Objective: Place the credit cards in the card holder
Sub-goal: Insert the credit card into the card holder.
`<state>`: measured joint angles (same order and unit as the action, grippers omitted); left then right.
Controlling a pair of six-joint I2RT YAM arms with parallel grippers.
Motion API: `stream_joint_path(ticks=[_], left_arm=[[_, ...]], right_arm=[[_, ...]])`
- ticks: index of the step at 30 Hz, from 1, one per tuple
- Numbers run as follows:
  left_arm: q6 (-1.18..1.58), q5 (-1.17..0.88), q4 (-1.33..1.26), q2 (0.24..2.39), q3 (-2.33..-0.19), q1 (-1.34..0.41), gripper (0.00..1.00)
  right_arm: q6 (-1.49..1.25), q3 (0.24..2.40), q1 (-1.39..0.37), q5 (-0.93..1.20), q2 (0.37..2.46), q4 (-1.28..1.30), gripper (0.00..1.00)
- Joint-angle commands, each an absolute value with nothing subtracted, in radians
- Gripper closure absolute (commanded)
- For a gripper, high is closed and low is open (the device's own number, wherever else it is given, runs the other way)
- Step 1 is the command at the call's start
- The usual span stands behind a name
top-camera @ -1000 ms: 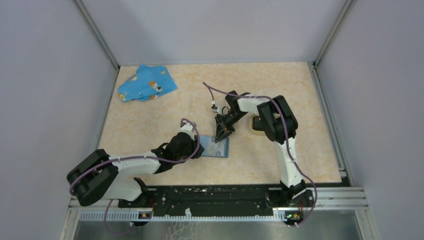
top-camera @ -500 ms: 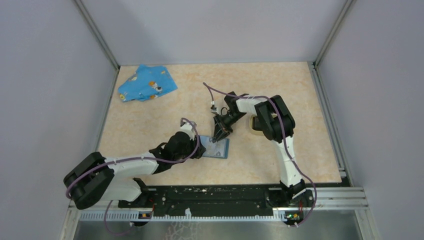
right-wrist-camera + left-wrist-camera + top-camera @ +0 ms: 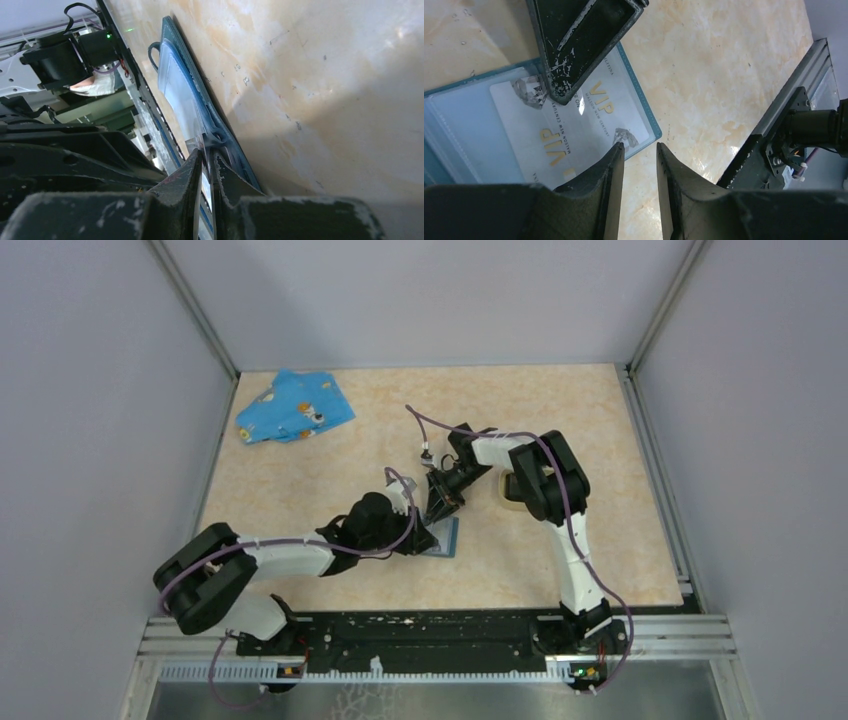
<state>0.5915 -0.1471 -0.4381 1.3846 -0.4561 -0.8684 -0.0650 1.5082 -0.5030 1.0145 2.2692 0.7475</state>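
The right gripper (image 3: 206, 156) is pinched on a thin translucent sheet (image 3: 182, 100) of the open blue flat card case (image 3: 474, 130). The left gripper (image 3: 640, 150), narrowly parted and empty, sits at its corner. The tan oval container stands on the beige marbled desk (image 3: 724, 75), partly behind the right arm (image 3: 545, 480).

Teal case (image 3: 459, 130); pale card (image 3: 574, 125), gold VIP lettering; cloth (image 3: 293, 407) blue, perhaps cartoon-printed.
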Motion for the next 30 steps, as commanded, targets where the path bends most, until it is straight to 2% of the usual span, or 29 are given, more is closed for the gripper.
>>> stream_joint_path(ticks=[1, 12, 17, 30], left_arm=[[0.615, -0.185, -0.472, 1.471, -0.532, -0.869, 0.64], [0.632, -0.121, -0.444, 1.600, -0.601, -0.870, 0.62], [0.622, 0.058, -0.346, 1.591, -0.615, -0.882, 0.61], [0.592, 0.183, -0.281, 1.547, -0.597, -0.887, 0.55]], right_arm=[[-0.059, 1.539, -0.517, 0.981, 2.290, 0.725, 0.90], [-0.057, 1.540, -0.517, 0.979, 2.289, 0.727, 0.89], [-0.053, 1.539, -0.517, 0.977, 2.285, 0.730, 0.88], [-0.024, 1.559, -0.515, 0.976, 2.261, 0.755, 0.67]])
